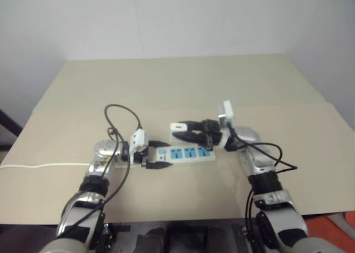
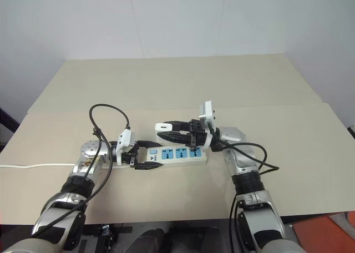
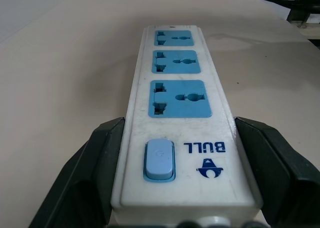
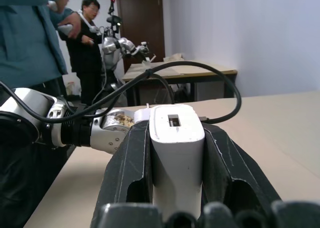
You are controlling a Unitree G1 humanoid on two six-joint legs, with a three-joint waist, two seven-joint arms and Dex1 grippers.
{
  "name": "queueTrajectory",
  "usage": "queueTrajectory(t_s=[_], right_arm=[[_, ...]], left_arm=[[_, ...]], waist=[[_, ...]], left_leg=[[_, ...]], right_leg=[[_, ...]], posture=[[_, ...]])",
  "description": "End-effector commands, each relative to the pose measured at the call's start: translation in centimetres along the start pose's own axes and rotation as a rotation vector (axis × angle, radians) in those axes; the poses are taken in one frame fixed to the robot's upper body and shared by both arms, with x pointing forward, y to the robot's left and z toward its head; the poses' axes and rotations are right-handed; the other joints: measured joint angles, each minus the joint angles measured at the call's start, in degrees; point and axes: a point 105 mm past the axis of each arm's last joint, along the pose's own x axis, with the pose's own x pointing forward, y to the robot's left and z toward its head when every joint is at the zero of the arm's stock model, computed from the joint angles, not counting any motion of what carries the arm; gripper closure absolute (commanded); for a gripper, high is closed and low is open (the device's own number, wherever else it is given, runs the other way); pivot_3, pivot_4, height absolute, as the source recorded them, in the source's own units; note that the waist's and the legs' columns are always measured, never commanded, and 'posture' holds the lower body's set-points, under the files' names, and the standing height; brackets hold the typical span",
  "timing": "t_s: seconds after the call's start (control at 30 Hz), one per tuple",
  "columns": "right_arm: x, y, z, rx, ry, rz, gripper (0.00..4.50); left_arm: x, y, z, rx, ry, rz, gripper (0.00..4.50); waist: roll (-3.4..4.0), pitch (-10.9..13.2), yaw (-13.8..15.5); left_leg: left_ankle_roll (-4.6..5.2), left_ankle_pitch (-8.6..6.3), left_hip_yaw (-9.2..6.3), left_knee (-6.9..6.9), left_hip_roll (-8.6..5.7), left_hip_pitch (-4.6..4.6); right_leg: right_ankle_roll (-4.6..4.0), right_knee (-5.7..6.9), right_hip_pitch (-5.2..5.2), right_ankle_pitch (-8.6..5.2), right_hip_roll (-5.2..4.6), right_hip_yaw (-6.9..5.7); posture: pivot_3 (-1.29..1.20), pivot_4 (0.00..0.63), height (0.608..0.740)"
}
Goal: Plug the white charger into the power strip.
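Left end effector [image 2: 148, 156] clamps the sideways-lying power strip [image 2: 176, 153]; right end effector [image 2: 166, 132] pinches the white charger [image 2: 164, 127], apparently leftward-pointing.

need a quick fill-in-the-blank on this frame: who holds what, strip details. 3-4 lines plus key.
1. The left pincer is shut on the ___ end of the power strip.
2. The right pincer holds the white ___.
3. The strip has ___ blue sockets.
4. The charger is ___ plugged in.

Missing words: switch; charger; three; not yet
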Motion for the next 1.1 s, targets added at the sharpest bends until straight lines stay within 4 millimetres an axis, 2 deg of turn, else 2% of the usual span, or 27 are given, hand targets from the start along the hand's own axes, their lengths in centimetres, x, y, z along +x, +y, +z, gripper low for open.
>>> queueTrajectory(t_s=[0.03, 0.47, 1.1], right_arm=[[0.5, 0.1, 0.2, -0.033, -0.023, 0.025, 3.4], [0.2, -1.2, -1.7, 0.02, 0.012, -0.005, 3.4], [-0.1, -1.5, -3.2, 0.036, 0.027, -0.012, 3.4]], left_arm=[[0.7, -1.0, -0.7, -0.006, 0.035, -0.072, 1.24], [0.8, -0.7, -0.9, 0.003, 0.041, -0.086, 1.24], [0.7, -0.5, -1.0, 0.01, 0.045, -0.09, 1.24]], waist=[[0.0, 0.0, 0.0], [0.0, 0.0, 0.04], [0.0, 0.0, 0.09]], left_leg=[[0.0, 0.0, 0.0, 0.0, 0.0, 0.0], [0.0, 0.0, -0.02, -0.03, 0.0, 0.08], [0.01, -0.01, -0.04, -0.04, 0.0, 0.14]], right_leg=[[0.0, 0.0, 0.0, 0.0, 0.0, 0.0], [0.0, -0.01, 0.0, 0.0, 0.01, 0.0], [0.0, -0.01, 0.03, 0.0, 0.01, 0.0]], posture=[[0.0, 0.15, 0.74], [0.0, 0.15, 0.74], [0.0, 0.15, 0.74]])
